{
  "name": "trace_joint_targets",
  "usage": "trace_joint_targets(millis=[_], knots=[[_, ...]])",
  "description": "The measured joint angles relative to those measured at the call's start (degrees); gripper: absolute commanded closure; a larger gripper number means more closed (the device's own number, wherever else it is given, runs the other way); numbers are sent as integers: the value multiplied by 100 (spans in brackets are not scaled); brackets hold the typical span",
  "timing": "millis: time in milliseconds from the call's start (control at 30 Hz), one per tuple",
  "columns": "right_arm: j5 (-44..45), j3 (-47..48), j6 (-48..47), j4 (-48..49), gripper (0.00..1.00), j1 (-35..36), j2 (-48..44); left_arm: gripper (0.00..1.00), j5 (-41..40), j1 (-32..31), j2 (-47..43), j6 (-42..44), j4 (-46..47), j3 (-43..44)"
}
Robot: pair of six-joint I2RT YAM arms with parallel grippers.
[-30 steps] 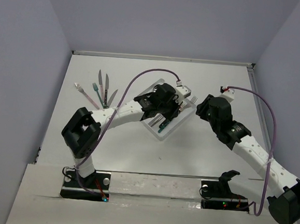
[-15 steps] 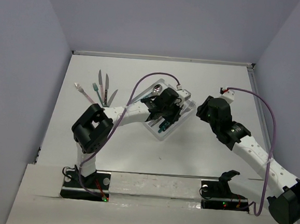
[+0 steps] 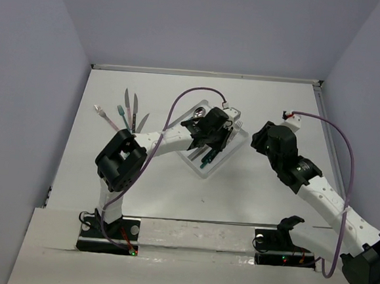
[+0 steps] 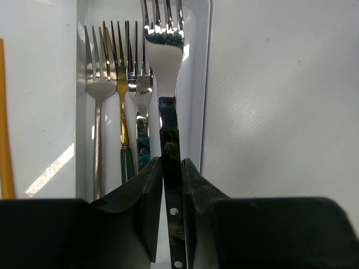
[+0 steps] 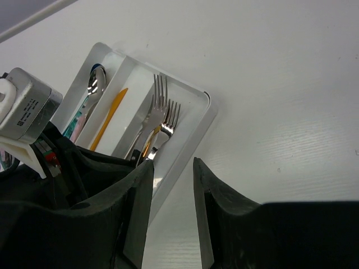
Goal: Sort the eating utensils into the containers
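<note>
My left gripper is opening around the black handle of a silver fork that is lengthwise over the right-hand compartment of the whitish tray. Three forks lie in that compartment beside it. In the top view the left gripper is over the tray in mid-table. My right gripper is open and empty. It hovers over bare table just right of the tray; the top view shows it there too. Several loose utensils lie on the table at the far left.
In the right wrist view an orange knife lies in the tray's middle compartment and a spoon in its far one. The left arm's wrist is close beside my right gripper. Walls close the table at back and sides.
The left arm's elbow has swung to the right while its gripper stays over the tray with the fork. The right arm has drawn back slightly to the right.
</note>
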Motion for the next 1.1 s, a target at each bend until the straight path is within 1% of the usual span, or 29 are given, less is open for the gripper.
trace_joint_targets(millis=[67, 100, 167, 500, 533, 600, 633, 667, 733, 767, 833, 900, 933, 1000, 1033, 1100], knots=[[24, 0, -11, -15, 59, 0, -48, 68, -20, 0, 0, -15, -7, 0], [35, 0, -20, -20, 59, 0, -70, 63, -24, 2, 0, -17, -4, 0], [50, 0, -31, -22, 59, 0, -111, 57, -26, 4, 0, -37, 4, 0], [72, 0, -52, -118, 59, 0, -195, 55, -81, 20, -48, 24, 81, -87], [70, 0, -59, -120, 59, 0, -195, 55, -201, 20, -142, 76, 129, -186], [61, 0, -87, -125, 59, 0, -192, 47, -577, 28, -599, 367, 197, -511], [50, 0, -94, -125, 59, 0, -190, 47, -673, 31, -693, 439, 192, -564], [42, 0, -94, -125, 59, 0, -184, 46, -890, 72, -1069, 688, 192, -682], [7, 0, -96, -122, 59, 0, -140, 46, -975, 293, -1637, 1003, 177, -669], [-26, 0, -96, -122, 59, 0, -98, 45, -874, 564, -1902, 1123, 184, -608], [-144, 0, -105, -122, 59, 0, 44, 44, -581, 1495, -2347, 1252, 120, -348], [-249, 2, -129, -125, 59, 0, 197, 42, -358, 2968, -2612, 1384, 155, -144], [-317, 7, -140, -125, 59, 0, 275, 42, -356, 3252, -2656, 1421, 144, -149], [-470, 13, -164, -125, 59, 0, 470, 39, -278, 4592, -2813, 1587, -66, -367], [-516, 13, -175, -125, 59, 0, 549, 38, -219, 4940, -2855, 1639, -107, -494], [-708, 15, -195, -120, 59, 0, 697, 32, -181, 5519, -2907, 1759, -284, -964]])
